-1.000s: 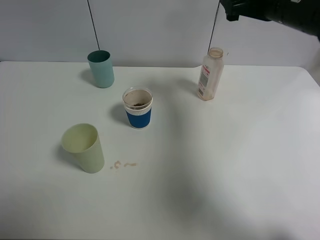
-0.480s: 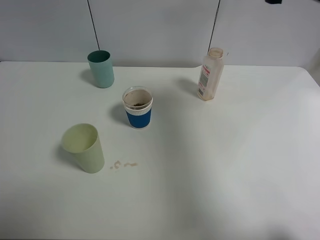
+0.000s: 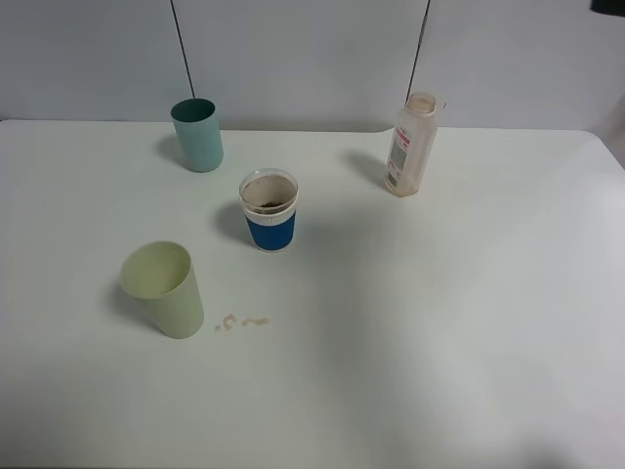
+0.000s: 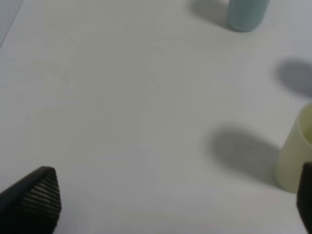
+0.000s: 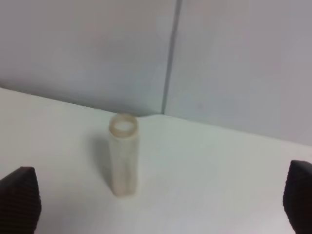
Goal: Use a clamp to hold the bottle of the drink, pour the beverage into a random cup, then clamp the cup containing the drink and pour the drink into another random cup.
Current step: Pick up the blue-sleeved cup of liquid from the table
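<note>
Plainly the left gripper (image 4: pixel 168 204) gapes wide near the green cup (image 4: pixel 295 157) and the right gripper (image 5: pixel 158 200) gapes wide facing the bottle (image 5: pixel 123 154) — upper right in the high view — so the blue cup (image 3: pixel 269 210), mid-frame with drink inside, may tip or slop if clamped off-centre.

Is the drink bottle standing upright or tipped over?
Upright: the bottle stands on its base on the table, its uncapped mouth facing up.

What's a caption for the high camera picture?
Teal cup, blue cup, green cup and a bottle stand on a white table.
</note>
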